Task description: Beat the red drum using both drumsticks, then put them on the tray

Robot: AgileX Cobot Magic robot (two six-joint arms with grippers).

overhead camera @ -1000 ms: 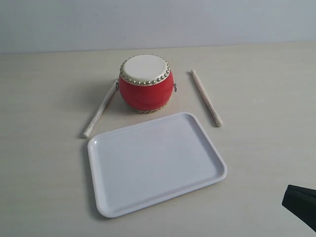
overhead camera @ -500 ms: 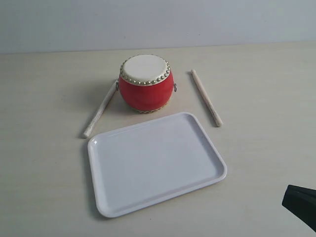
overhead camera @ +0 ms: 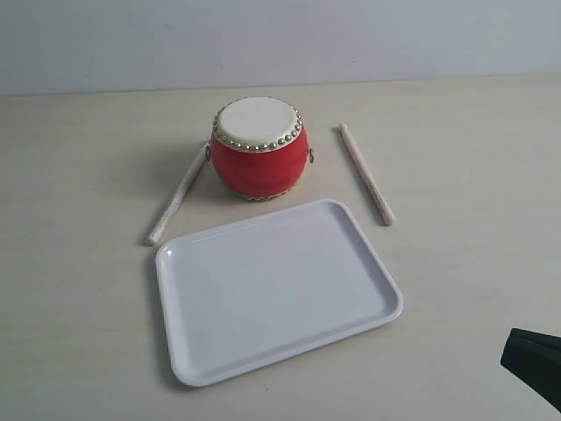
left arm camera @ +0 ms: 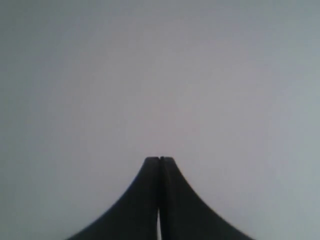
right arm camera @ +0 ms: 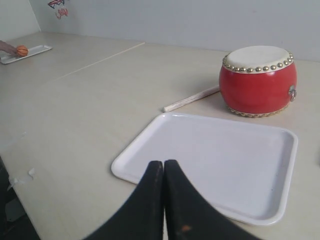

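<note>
On the tabletop [overhead camera: 79, 158], the red drum [overhead camera: 259, 147] stands just behind the bare tray [overhead camera: 276, 289], one drumstick [overhead camera: 178, 195] flat beside it, the other drumstick [overhead camera: 366, 173] opposite. Left gripper [left arm camera: 159, 160] and right gripper [right arm camera: 163, 165] are closed on nothing. With pickup not begun, each would likely need to open over its stick.

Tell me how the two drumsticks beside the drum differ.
The left drumstick lies left of the red drum, its far end running up to the drum; the right drumstick lies on the right, apart from it. The left one slants leftward toward the camera, the right one rightward. Both are slim, pale, flat on the table, outside the tray.
</note>
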